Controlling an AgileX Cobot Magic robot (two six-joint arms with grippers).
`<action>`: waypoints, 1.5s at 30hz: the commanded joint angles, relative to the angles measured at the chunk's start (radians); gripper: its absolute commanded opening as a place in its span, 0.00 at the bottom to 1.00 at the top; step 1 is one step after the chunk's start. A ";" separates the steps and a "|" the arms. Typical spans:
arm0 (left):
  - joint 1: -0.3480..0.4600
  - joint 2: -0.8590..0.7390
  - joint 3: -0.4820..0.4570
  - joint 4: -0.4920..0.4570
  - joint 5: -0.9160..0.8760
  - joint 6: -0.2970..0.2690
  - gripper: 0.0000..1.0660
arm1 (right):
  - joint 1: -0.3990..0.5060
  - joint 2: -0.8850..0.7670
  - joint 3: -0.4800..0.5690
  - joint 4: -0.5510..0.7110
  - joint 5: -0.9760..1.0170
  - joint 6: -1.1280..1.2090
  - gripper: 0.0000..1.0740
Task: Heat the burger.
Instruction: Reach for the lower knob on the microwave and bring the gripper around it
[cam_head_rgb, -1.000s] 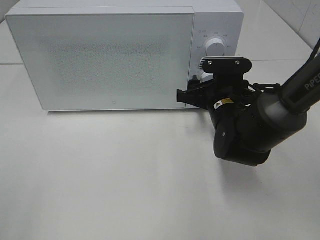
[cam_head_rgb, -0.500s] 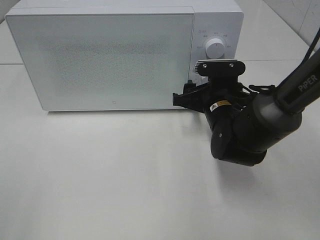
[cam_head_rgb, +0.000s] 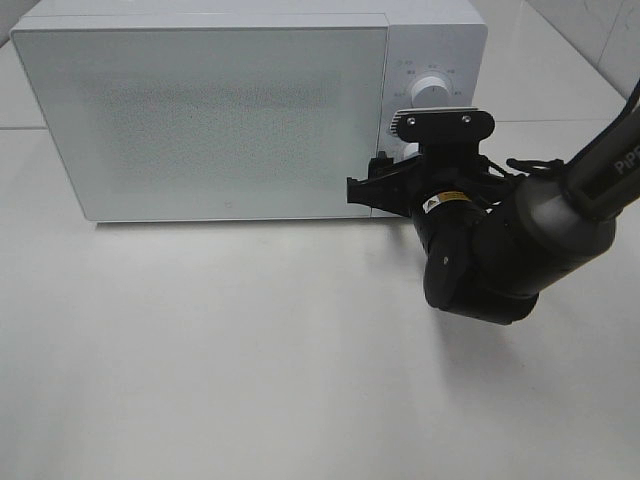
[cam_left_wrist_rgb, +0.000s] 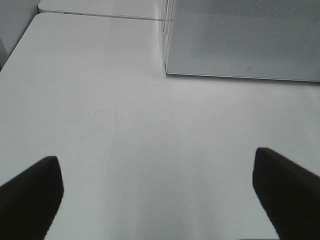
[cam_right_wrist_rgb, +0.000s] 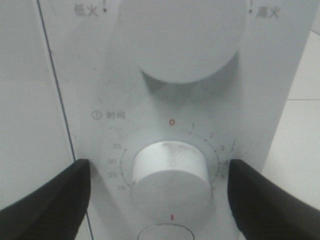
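Scene: a white microwave oven (cam_head_rgb: 230, 120) stands at the far side of a pale surface (cam_head_rgb: 250, 350), with its frosted door (cam_head_rgb: 200, 120) shut.
Burger: it appears in no view. It is probably behind the closed door, but the frosted panel hides whatever is inside.
Right tool (cam_right_wrist_rgb: 159, 200): it faces the control panel at the right end of the oven. Its dark fingers (cam_right_wrist_rgb: 45, 200) are spread apart on either side of the round timer dial (cam_right_wrist_rgb: 170, 172) and do not touch it. It grips nothing.
Just changed: over the last second the right arm has crept slightly farther in toward the panel. In the high view its wrist now covers the lower edge of the power dial (cam_head_rgb: 430, 88). The spread of the fingers has not changed.
Timer dial: numbers run around it with a red zero at the top. Where it is currently set cannot be told.
Left tool (cam_left_wrist_rgb: 160, 200): it is wide open and empty, hovering over bare surface near the oven's left front corner.
Meaning for the task: loading looks finished. The step in hand seems to be lining up on the timer, with closing on the dial and turning it to start the heating not yet done.
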 joint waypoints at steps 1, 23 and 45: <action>0.002 -0.022 0.003 -0.006 -0.013 -0.008 0.91 | -0.016 -0.019 -0.016 -0.001 -0.212 -0.008 0.69; 0.002 -0.015 0.003 -0.006 -0.013 -0.008 0.91 | -0.016 -0.019 -0.013 -0.010 -0.234 0.005 0.00; 0.002 -0.015 0.003 -0.006 -0.013 -0.008 0.91 | -0.016 -0.022 -0.013 -0.151 -0.208 0.489 0.00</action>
